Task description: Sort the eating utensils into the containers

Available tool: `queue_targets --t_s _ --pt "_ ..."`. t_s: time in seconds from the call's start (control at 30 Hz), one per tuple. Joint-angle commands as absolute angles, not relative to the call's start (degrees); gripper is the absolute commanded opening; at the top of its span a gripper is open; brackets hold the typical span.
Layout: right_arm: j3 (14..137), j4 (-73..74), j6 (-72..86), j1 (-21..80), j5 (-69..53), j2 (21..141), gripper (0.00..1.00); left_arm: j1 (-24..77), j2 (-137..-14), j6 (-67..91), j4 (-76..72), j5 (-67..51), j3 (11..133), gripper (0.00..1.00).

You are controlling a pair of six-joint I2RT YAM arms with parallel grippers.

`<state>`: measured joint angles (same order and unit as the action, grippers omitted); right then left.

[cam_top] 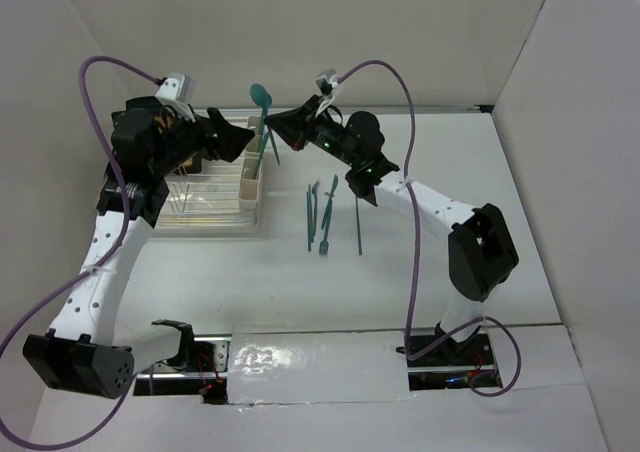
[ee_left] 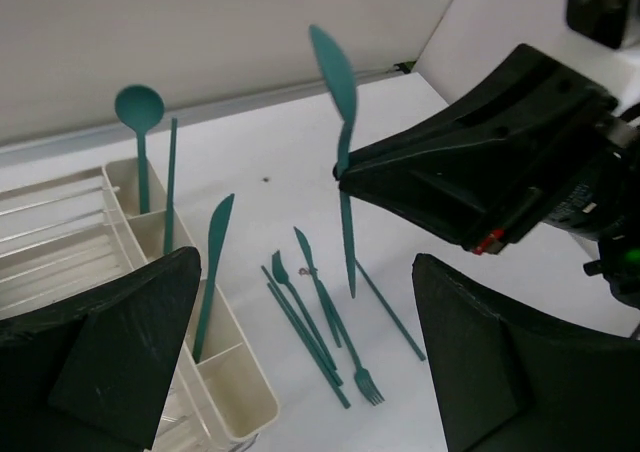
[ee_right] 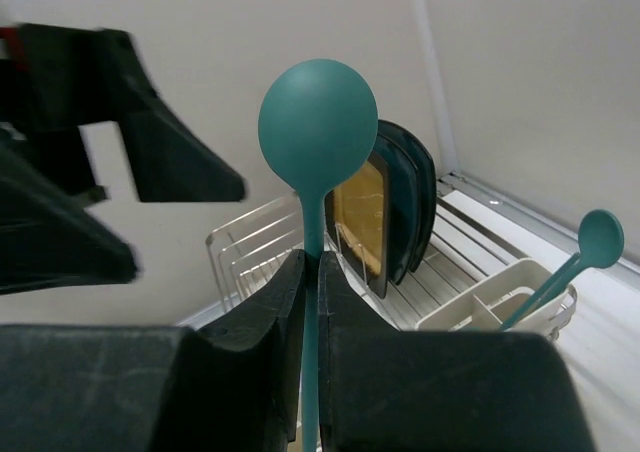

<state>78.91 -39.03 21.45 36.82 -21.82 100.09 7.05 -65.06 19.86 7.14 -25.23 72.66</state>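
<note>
My right gripper [cam_top: 274,125] is shut on the thin handle of a teal spoon [ee_right: 318,122]. It holds the spoon upright, bowl up, above the cream containers [cam_top: 250,177]. In the left wrist view this spoon [ee_left: 338,82] hangs from the right gripper [ee_left: 346,172], its handle tip above the table. My left gripper [ee_left: 300,372] is open beside the containers [ee_left: 225,382] with nothing between its fingers [ee_left: 110,362]. Another spoon [ee_left: 138,107], a knife [ee_left: 212,262] and a thin handle stand in the compartments. Several eating utensils [cam_top: 322,215] lie on the table, a fork [ee_left: 365,380] among them.
A clear wire-ribbed dish rack [cam_top: 200,197] adjoins the containers on the left. A dark-rimmed yellow plate and dark blue plates [ee_right: 385,202] stand upright in it. White walls close the back and both sides. The left gripper [cam_top: 236,140] hovers over the rack's far end.
</note>
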Motion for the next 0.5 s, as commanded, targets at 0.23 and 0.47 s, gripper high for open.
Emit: queue_targets --t_s 0.23,0.47 --pt "78.3 -35.8 19.0 40.2 -21.2 95.4 0.0 6.5 -71.0 29.5 2.8 -29.7 79.5 1.0" --pt "80.1 -35.1 18.9 41.0 -21.2 95.9 0.0 6.7 -71.2 30.2 -0.8 -29.8 78.6 0.98"
